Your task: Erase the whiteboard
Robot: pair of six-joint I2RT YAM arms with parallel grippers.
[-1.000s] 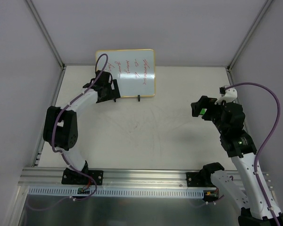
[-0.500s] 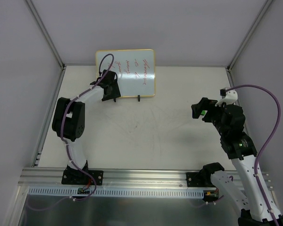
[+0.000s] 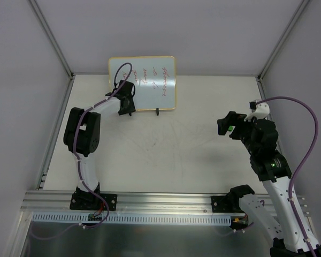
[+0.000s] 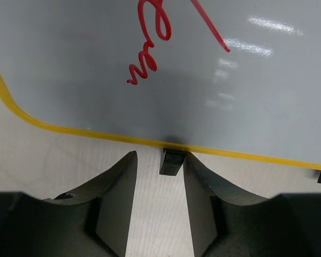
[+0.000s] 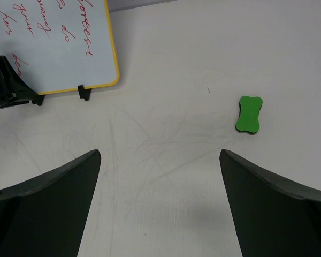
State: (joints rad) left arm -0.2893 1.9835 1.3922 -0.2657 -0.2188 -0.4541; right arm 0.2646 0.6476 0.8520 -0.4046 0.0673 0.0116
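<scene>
**Overhead view.** Whiteboard (image 3: 150,85): upright on its feet at the far edge of the table (image 3: 176,155), red writing (image 3: 161,83) unwiped. Left gripper (image 3: 129,103): at the board's lower left edge. Right gripper (image 3: 223,124): well apart, over the table's right side.

**Left wrist view.** Jaws partly open astride one black foot (image 4: 171,162), with a gap on one side. Likely placed to steady the board for wiping.

**Right wrist view.** Jaws wide apart, holding nothing. Green eraser (image 5: 249,114): lies ahead on the table, untouched, presumably the next pickup.
</scene>
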